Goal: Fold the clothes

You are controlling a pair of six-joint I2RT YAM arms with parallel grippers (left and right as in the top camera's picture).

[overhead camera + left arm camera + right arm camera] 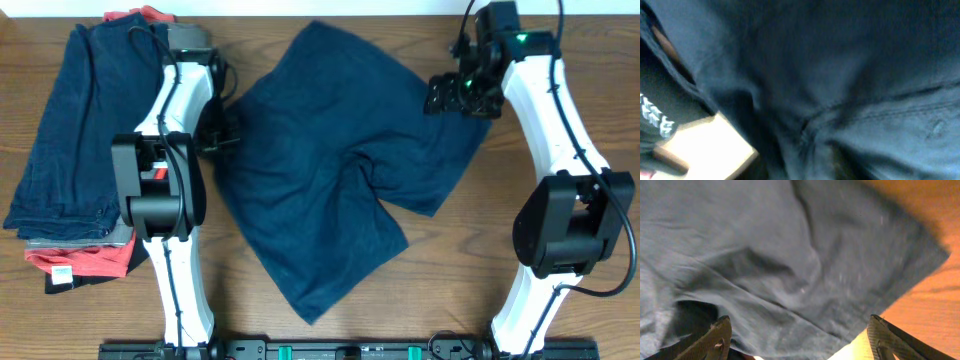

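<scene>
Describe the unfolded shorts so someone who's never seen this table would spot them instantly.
Look at the wooden table, in the middle between the two white robot arms. There lie dark navy shorts, spread flat with the two legs splayed apart. Unlike the stacked clothes at the left, they lie alone and unfolded.

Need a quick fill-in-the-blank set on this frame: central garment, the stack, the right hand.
1. The navy garment spread between the two arms is a pair of ___.
2. The stack of folded clothes lies on the robot's ___ side of the table.
3. The right hand hovers over the navy garment's edge with its fingers ___.

Missing words: shorts; left; open.
</scene>
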